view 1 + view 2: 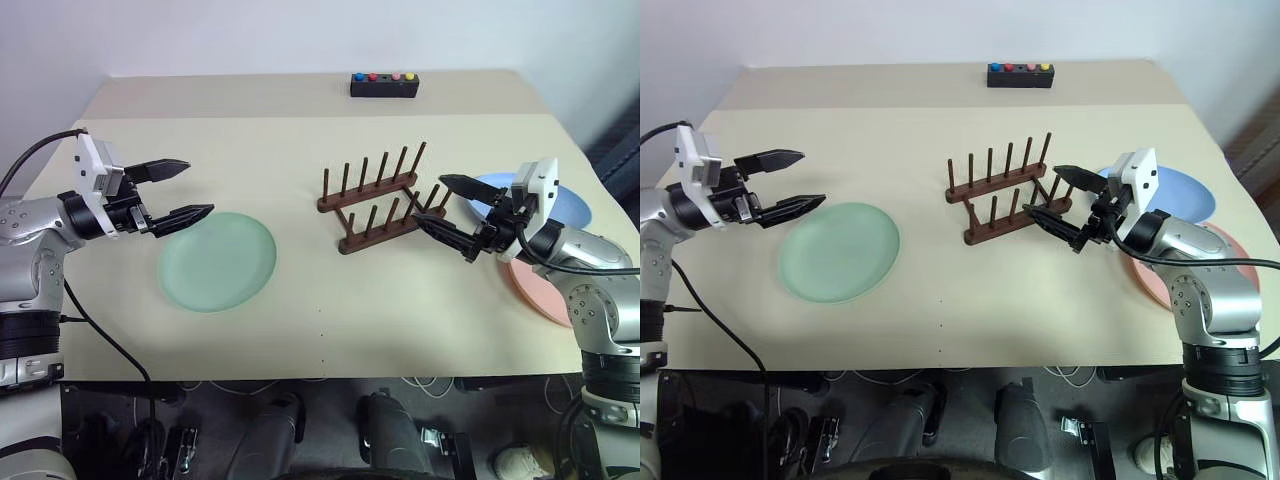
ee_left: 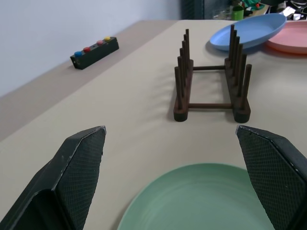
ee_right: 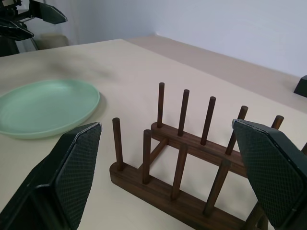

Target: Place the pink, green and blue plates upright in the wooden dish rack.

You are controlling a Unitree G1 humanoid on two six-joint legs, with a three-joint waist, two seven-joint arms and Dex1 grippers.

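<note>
- The wooden dish rack (image 1: 378,198) stood mid-desk (image 1: 300,320), empty.
- One plate (image 1: 217,261) lay flat to its left.
- Two plates (image 1: 570,205) (image 1: 535,288) lay to its right, one behind the other.
- A button box (image 1: 383,85) sat at the far edge.

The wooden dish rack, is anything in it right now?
No. The wooden dish rack holds nothing; every peg gap is bare. The right gripper hides only its near end.

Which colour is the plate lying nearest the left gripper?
Pale green plate, clearest in the left eye view.
</note>
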